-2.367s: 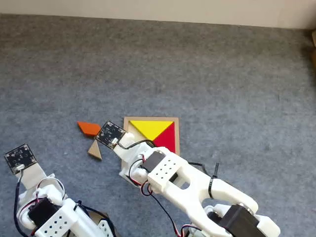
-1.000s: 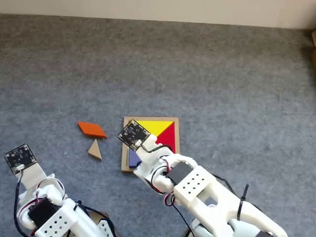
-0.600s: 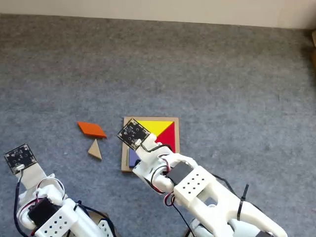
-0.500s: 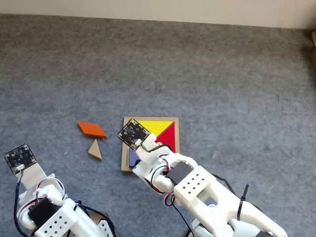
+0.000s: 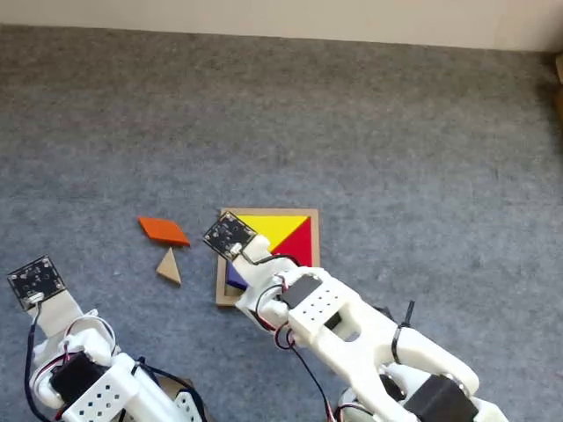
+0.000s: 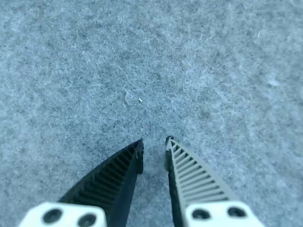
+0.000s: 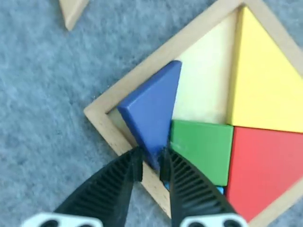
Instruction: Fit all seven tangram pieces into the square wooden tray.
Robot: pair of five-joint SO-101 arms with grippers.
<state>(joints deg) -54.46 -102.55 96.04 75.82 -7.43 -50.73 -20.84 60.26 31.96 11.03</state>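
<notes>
The square wooden tray (image 5: 313,214) (image 7: 100,124) holds a yellow triangle (image 5: 268,227) (image 7: 265,85), a red triangle (image 5: 303,243) (image 7: 265,170) and a green square (image 7: 201,144). A blue triangle (image 5: 235,274) (image 7: 151,109) lies along the tray's left side. My right gripper (image 7: 151,160) is shut on its near corner. An orange parallelogram (image 5: 164,230) and a tan triangle (image 5: 169,265) (image 7: 72,12) lie on the carpet left of the tray. My left gripper (image 6: 154,144) hovers over bare carpet with a narrow gap between its fingers and nothing in it.
Grey carpet covers the whole table. A pale bare patch of tray floor (image 7: 206,80) shows between the blue and yellow triangles. The left arm (image 5: 79,378) sits at the near left corner. A light wall edge runs along the far side.
The right arm moved a little over the tray's left side with the blue triangle. In the last second its wrist shifted slightly left. The left arm has kept still.
</notes>
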